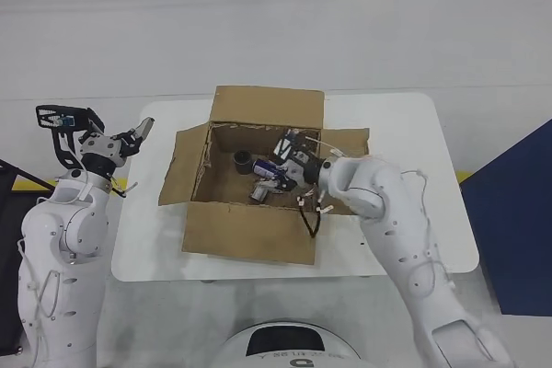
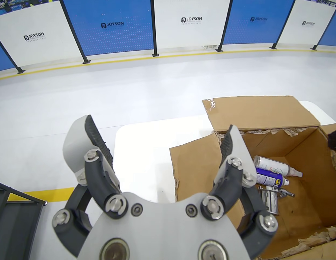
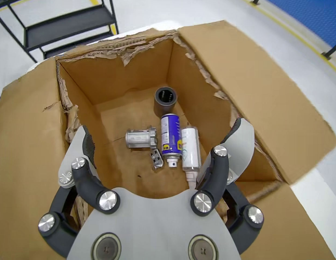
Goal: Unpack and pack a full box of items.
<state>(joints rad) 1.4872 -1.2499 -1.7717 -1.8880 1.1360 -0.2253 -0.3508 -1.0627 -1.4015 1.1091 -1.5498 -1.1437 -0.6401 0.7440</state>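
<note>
An open cardboard box [image 1: 248,235] stands on the white table [image 1: 396,120], flaps folded out. On its floor lie a dark cylinder [image 3: 165,100], a blue spray can [image 3: 171,136], a white spray bottle [image 3: 191,147] and a silver metal part [image 3: 140,139]. My right gripper [image 3: 161,125] hangs open above the box's inside, over these items, holding nothing; in the top view the right gripper [image 1: 290,152] is over the box's right half. My left gripper [image 2: 159,123] is open and empty, raised beside the table's left edge, left of the box [image 2: 195,169]. From there the cans [image 2: 268,177] show inside.
A black shelf cart [image 3: 67,25] stands on the floor beyond the table's left side. Torn cardboard edges line the box's rim. Bare table [image 2: 140,147] lies left of the box and to its right. A blue panel [image 1: 524,221] stands off to the right.
</note>
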